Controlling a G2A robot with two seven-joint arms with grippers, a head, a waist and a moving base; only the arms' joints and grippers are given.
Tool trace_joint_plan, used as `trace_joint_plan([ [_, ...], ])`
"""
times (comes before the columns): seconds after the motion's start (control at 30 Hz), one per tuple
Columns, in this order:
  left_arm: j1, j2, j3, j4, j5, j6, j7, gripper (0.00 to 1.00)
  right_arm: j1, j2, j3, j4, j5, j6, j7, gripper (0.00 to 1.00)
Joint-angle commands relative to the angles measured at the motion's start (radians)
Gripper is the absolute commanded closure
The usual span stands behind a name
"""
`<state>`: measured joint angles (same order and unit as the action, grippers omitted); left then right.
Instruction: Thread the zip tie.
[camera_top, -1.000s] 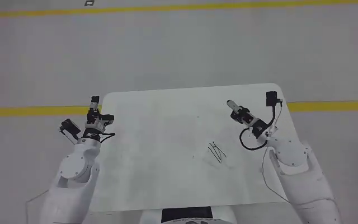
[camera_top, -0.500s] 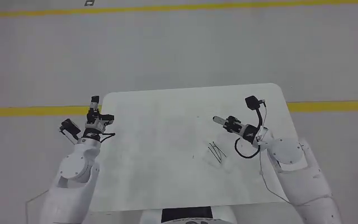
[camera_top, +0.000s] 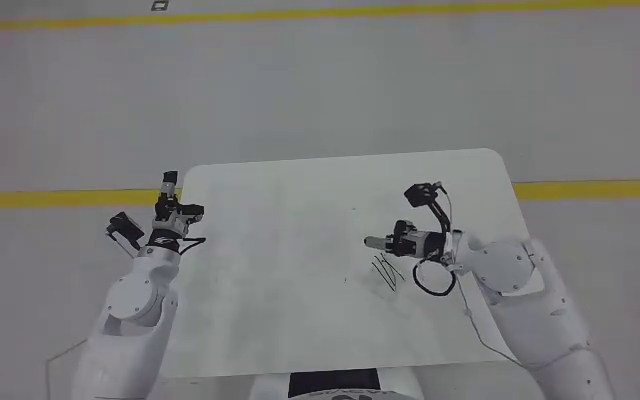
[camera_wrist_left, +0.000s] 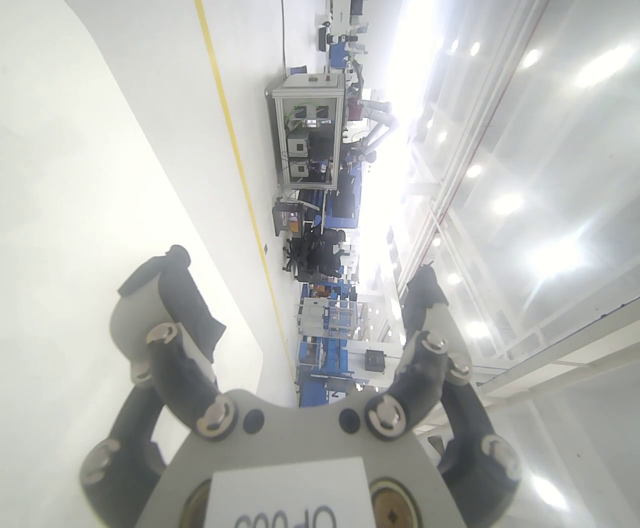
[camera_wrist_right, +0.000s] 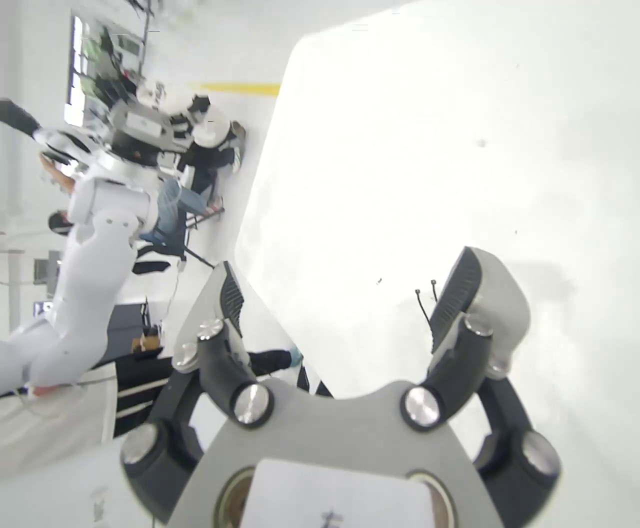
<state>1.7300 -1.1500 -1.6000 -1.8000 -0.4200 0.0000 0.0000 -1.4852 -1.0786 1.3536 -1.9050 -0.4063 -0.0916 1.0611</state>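
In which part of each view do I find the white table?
Top view: the table lies in the middle, zip ties on it.
Left wrist view: the table, with a rounded corner, lies beside the left gripper.
Right wrist view: the table spreads beyond the open right gripper.
Shared landmark: the yellow floor line beside the table.

Top camera looks down; wrist cameras near, sharing table.

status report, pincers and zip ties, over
Right pincer open beside the zip ties, nothing held. Left pincer open, at the table's left edge. Zip ties lie loose on the table; nothing in the way.
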Motion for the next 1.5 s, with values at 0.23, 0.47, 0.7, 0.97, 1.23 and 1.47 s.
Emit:
trace_joint_plan([
  [0.23, 0.000, 0.000, 0.000, 0.000, 0.000, 0.000, 0.000, 0.00, 0.022, 0.009, -0.023, -0.016, 0.007, -0.053, 0.134, 0.00],
  [0.47, 0.000, 0.000, 0.000, 0.000, 0.000, 0.000, 0.000, 0.00, 0.026, 0.008, -0.050, -0.019, 0.006, -0.061, 0.146, 0.00],
  [0.7, 0.000, 0.000, 0.000, 0.000, 0.000, 0.000, 0.000, 0.00, 0.128, 0.006, -0.174, -0.004, -0.105, 0.023, 0.277, 0.00],
  [0.97, 0.000, 0.000, 0.000, 0.000, 0.000, 0.000, 0.000, 0.00, 0.176, 0.006, -0.258, 0.025, -0.120, 0.049, 0.329, 0.00],
  [1.23, 0.000, 0.000, 0.000, 0.000, 0.000, 0.000, 0.000, 0.00, 0.175, 0.007, -0.264, 0.035, -0.140, 0.051, 0.329, 0.00],
  [1.47, 0.000, 0.000, 0.000, 0.000, 0.000, 0.000, 0.000, 0.00, 0.239, 0.014, -0.388, 0.099, -0.192, 0.150, 0.329, 0.00],
])
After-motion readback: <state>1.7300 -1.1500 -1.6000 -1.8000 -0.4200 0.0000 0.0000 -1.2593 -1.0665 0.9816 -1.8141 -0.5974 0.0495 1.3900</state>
